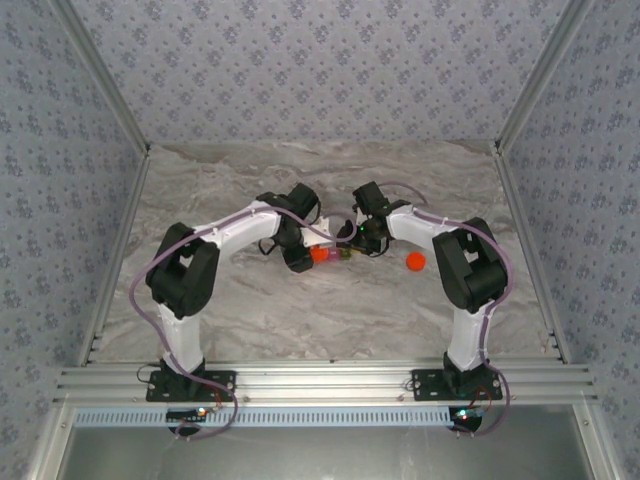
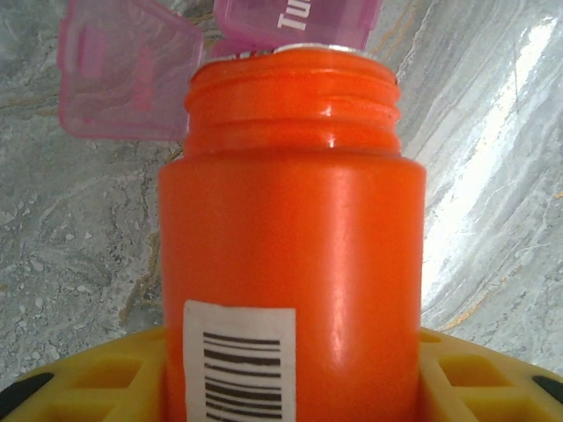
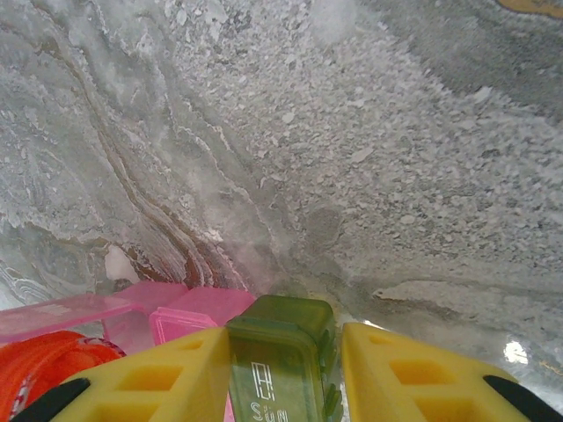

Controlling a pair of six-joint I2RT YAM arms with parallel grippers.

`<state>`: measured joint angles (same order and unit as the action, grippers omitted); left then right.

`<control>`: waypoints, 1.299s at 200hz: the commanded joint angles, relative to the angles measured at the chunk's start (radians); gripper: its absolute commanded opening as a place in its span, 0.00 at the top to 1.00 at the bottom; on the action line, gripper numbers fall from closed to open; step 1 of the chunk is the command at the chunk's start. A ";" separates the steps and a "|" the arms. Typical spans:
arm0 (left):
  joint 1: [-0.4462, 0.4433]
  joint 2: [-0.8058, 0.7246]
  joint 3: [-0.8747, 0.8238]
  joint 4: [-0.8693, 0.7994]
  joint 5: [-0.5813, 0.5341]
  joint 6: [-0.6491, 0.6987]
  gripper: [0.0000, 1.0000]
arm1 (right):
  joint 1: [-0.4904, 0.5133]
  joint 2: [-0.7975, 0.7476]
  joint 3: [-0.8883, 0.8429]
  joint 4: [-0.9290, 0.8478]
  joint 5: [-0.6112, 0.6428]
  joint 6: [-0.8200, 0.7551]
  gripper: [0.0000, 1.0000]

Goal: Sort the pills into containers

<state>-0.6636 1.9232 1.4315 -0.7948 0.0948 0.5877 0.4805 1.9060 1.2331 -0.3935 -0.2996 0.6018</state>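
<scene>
My left gripper (image 2: 286,382) is shut on an orange-red bottle (image 2: 290,229) with a barcode label. The bottle lies sideways, its open mouth right at the pink compartments, one of whose lids (image 2: 123,75) stands open. My right gripper (image 3: 283,352) is shut on the containers, its yellow fingers (image 3: 167,374) on either side of the olive-green compartment (image 3: 280,352). The pink compartment (image 3: 198,309) joins it on the left. From above, the bottle (image 1: 320,255) and the containers (image 1: 343,253) meet mid-table between the left gripper (image 1: 300,257) and the right gripper (image 1: 358,240). The pills are hidden.
A small orange-red round piece, like a cap (image 1: 415,262), lies on the marble table (image 1: 320,320) just right of the right gripper. Patterned walls (image 1: 60,200) and metal rails close in the sides and back. Bare table lies in front of both grippers.
</scene>
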 commanded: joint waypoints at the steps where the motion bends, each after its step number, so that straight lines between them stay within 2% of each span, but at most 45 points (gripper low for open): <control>1: -0.007 0.019 0.041 -0.040 -0.019 0.018 1.00 | 0.009 0.013 0.016 -0.040 0.013 -0.010 0.60; 85: -0.028 0.025 0.055 -0.057 -0.097 0.046 1.00 | 0.012 0.014 0.014 -0.040 0.012 -0.010 0.60; 151: -0.037 0.032 0.060 -0.062 -0.113 0.056 1.00 | 0.013 0.014 0.016 -0.042 0.013 -0.009 0.60; 193: -0.059 0.043 0.061 -0.072 -0.187 0.085 1.00 | 0.015 0.016 0.017 -0.042 0.015 -0.010 0.60; 260: -0.075 0.045 0.060 -0.067 -0.240 0.106 1.00 | 0.016 0.019 0.015 -0.041 0.014 -0.008 0.60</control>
<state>-0.7300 1.9472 1.4784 -0.8238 -0.1040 0.6659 0.4870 1.9060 1.2331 -0.3939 -0.2993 0.6018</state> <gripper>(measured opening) 0.504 0.398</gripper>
